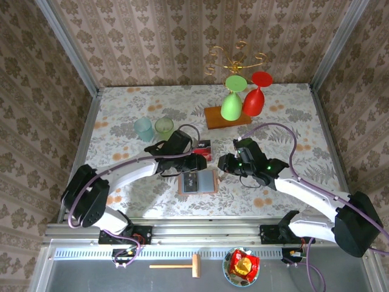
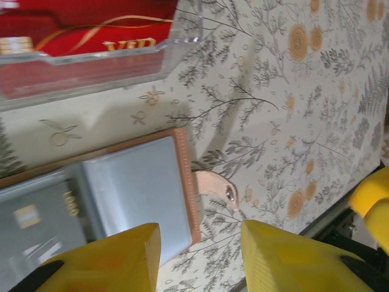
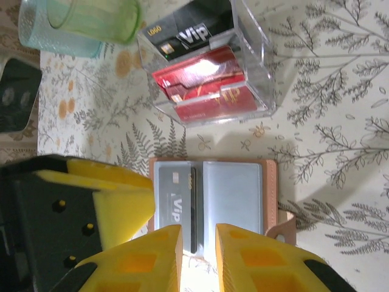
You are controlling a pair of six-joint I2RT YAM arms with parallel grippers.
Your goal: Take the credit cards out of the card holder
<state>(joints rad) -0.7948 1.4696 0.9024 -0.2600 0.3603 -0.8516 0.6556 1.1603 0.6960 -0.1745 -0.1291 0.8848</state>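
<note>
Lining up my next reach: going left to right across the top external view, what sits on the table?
Blue cup → green cup → card holder → green goblet → red goblet. The clear card box lies directly beyond the holder, so it is left out of the order.

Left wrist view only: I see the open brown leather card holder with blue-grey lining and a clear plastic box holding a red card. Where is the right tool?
Observer: The right tool is to the right of the card holder, past its clasp, jaws slightly apart.
Operator: What else is in that box?
Observer: A black VIP card stands behind the red cards in the clear plastic box.
Operator: Anything beyond it?
Observer: A pale blue glass tumbler and a green glass tumbler stand farther back, to its left.
</note>
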